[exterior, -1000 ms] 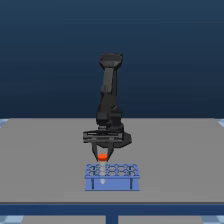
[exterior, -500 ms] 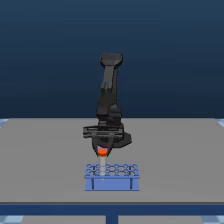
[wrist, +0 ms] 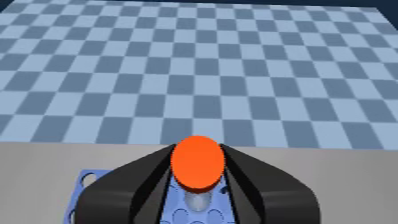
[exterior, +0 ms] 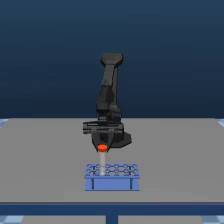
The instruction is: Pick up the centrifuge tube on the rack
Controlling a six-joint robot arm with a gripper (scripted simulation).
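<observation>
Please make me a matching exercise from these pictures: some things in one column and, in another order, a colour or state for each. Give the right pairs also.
Things:
1. centrifuge tube
2. rack
3. hand
4. table

States:
A. blue block, top full of round holes
B. grey flat surface
C. black, closed around the orange-red cap
D. pale, upright, partly raised above the holes

Pairs: 1-D, 2-A, 3-C, 4-B

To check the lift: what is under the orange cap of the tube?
Below the cap, the centrifuge tube shows its pale body reaching down to the rack. The gripper flanks the cap; the tube's tip is hidden.
</observation>
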